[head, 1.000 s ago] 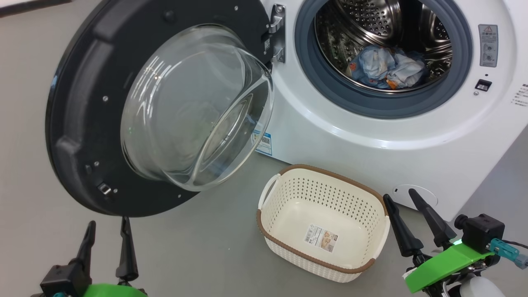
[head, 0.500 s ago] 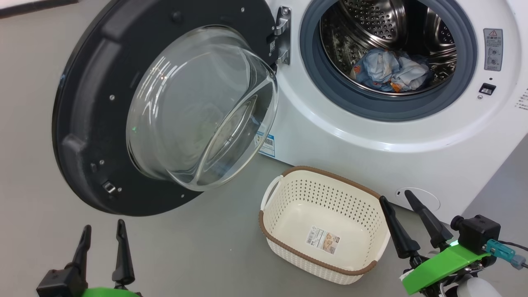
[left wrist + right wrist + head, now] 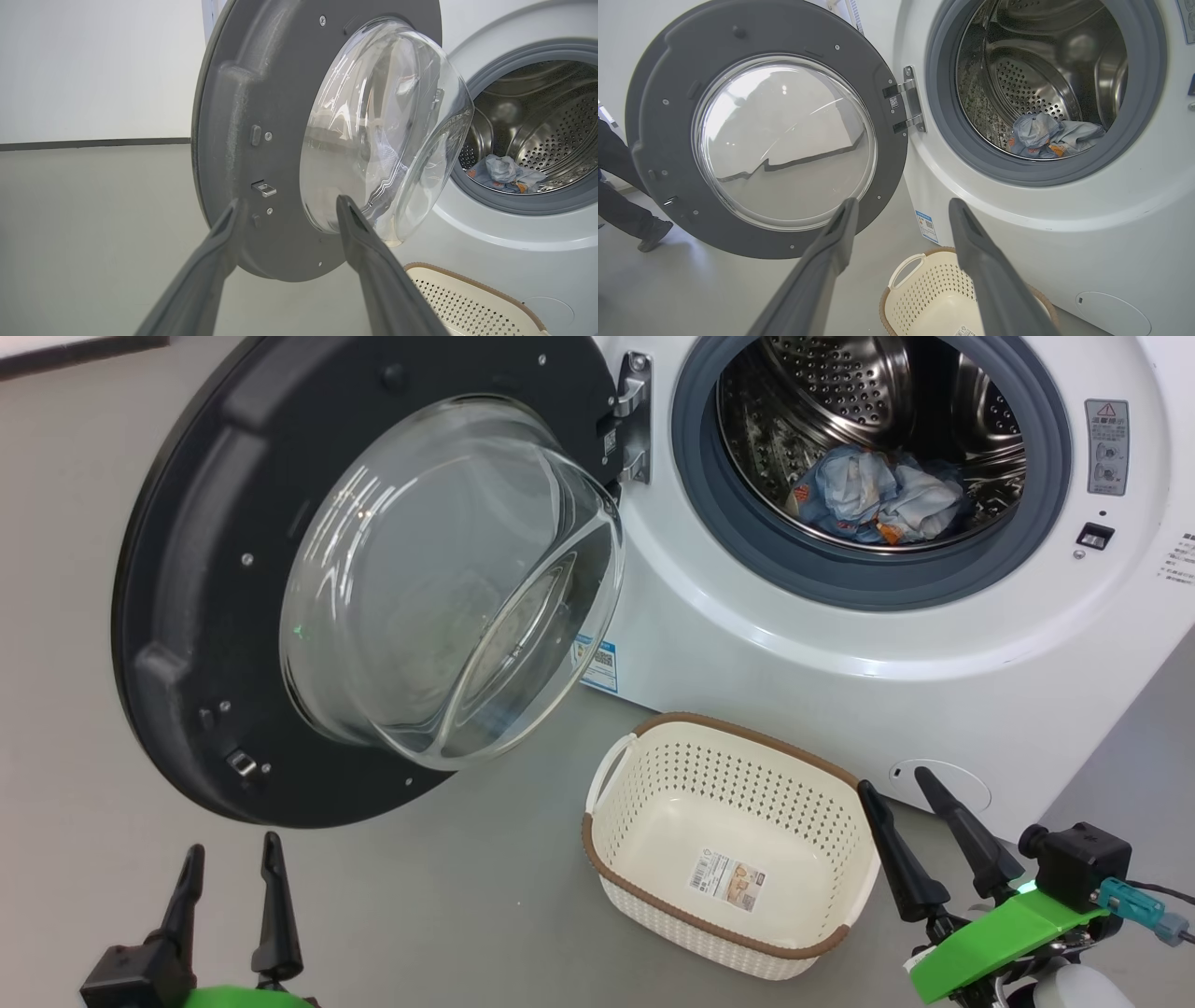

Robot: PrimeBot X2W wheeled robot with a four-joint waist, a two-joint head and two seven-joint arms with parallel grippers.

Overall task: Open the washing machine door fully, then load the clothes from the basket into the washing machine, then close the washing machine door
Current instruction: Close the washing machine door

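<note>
The left fingers (image 3: 274, 905), spread and empty, point up at the open washing machine door (image 3: 187, 569) just ahead. They should sweep its free edge rightward until it latches. The empty basket (image 3: 747, 729) sits beside the spread right fingers (image 3: 901, 863), with the clothes (image 3: 878, 495) in the drum (image 3: 840, 392) beyond.

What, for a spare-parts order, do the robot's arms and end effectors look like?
The left end effector and right end effector each carry two long, tapered black fingers on a black base, backed by a bright green plate. The right one also shows a black boxy module, a teal cable connector and a rounded white forearm.
</note>
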